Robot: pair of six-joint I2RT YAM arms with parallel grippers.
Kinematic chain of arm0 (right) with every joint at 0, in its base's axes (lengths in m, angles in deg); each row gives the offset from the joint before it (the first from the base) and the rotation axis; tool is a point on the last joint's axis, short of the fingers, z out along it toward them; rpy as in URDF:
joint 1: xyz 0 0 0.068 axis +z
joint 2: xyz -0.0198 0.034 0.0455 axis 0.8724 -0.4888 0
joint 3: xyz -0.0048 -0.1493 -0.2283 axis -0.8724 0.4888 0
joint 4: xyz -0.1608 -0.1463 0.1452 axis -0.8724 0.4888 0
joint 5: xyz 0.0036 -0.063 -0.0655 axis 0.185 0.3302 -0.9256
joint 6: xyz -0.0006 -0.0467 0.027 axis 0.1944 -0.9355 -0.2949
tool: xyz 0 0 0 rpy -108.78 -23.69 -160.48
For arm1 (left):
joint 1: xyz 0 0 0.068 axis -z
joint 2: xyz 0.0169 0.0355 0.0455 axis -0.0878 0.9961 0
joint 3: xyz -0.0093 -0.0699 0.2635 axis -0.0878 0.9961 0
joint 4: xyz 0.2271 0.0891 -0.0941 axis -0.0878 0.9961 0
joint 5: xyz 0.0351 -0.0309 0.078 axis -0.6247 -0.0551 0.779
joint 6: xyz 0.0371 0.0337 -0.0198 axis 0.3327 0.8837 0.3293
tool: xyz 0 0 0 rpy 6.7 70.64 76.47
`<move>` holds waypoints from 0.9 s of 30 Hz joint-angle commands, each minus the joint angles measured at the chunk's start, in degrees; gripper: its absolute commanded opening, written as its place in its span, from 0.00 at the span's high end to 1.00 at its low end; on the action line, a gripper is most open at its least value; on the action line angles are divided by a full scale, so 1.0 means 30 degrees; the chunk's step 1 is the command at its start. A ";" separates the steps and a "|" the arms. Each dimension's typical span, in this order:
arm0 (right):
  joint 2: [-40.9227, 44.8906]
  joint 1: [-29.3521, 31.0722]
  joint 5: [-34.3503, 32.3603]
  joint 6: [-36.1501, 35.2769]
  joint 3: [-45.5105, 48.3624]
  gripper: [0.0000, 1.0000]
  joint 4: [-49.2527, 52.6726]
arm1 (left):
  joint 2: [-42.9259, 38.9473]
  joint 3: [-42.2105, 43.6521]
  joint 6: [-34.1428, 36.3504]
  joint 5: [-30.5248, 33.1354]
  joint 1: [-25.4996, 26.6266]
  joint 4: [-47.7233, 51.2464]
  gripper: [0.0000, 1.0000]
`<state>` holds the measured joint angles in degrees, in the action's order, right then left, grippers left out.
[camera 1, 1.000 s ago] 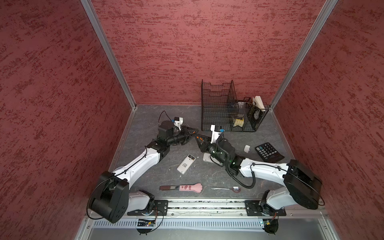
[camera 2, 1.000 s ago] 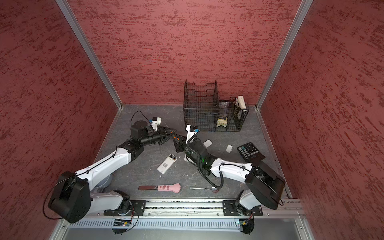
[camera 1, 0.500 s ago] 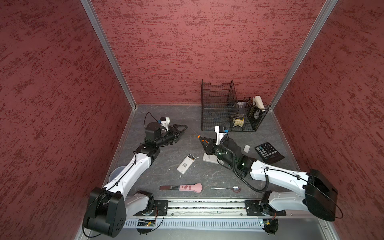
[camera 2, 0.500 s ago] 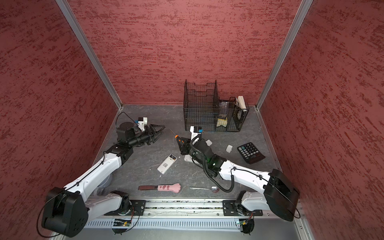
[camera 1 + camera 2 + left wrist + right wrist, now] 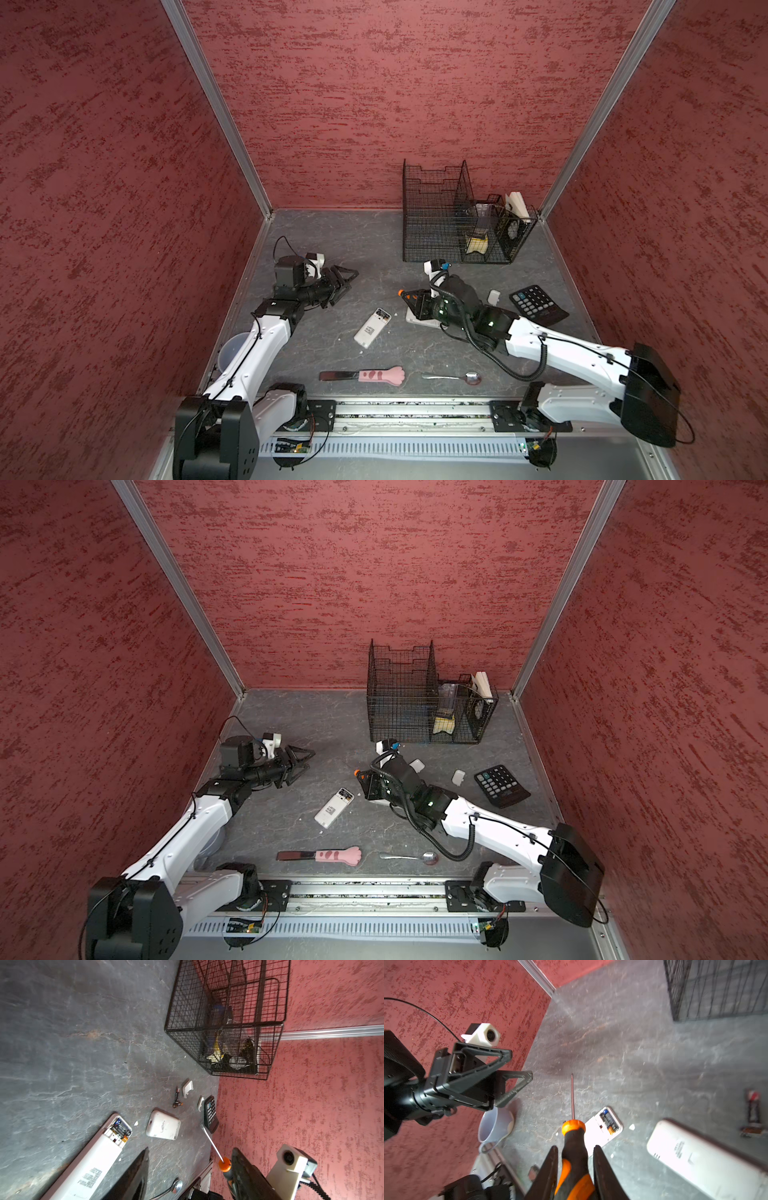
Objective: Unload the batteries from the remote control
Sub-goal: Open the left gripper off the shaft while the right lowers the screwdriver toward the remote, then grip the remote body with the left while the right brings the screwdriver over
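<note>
A white remote control point(image 5: 371, 328) lies face down mid-table with its compartment open, and batteries point(image 5: 120, 1126) show inside it, also seen as batteries point(image 5: 608, 1119) in the right wrist view. Two loose batteries point(image 5: 177, 1098) lie near a second white remote point(image 5: 163, 1125), which sits partly under my right arm. My right gripper point(image 5: 415, 302) point(image 5: 575, 1167) is shut on an orange-and-black screwdriver point(image 5: 574, 1142), shaft pointing left. My left gripper point(image 5: 348, 282) point(image 5: 191, 1174) hovers open and empty, left of the screwdriver tip.
A black wire basket point(image 5: 432, 224) stands at the back right. A calculator point(image 5: 536, 305) and small white covers point(image 5: 493, 296) lie to the right. A pink paw-handled spatula point(image 5: 374, 375) and a spoon point(image 5: 453, 377) lie near the front rail. A clear cup point(image 5: 496, 1124) sits under my left arm.
My left gripper has opened and drawn back to the left, away from the screwdriver. My right gripper has kept the screwdriver and shifted a little toward the front.
</note>
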<state>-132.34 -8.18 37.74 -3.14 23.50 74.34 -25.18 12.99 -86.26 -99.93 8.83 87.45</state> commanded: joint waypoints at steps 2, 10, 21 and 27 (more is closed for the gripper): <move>-0.0203 -0.0439 0.1970 0.5533 0.0339 1.00 0.1129 | -0.0415 0.0245 0.2932 0.1365 0.0888 0.2902 0.36; 0.0713 -0.0441 0.1515 1.0045 0.0905 1.00 0.1635 | -0.0593 0.0255 0.5222 0.5979 0.4335 0.4591 0.36; 0.1694 -0.0410 0.1489 1.2347 0.2327 1.00 0.1570 | 0.0960 0.0207 0.7402 0.9657 0.8265 0.4236 0.36; 0.1452 -0.0409 0.1695 1.1958 0.2349 1.00 0.1147 | 0.2424 -0.0775 0.8908 1.2136 1.0456 0.5988 0.29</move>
<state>-127.95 -9.25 42.73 28.37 30.83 78.47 -19.21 12.62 -63.31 -69.09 38.21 102.40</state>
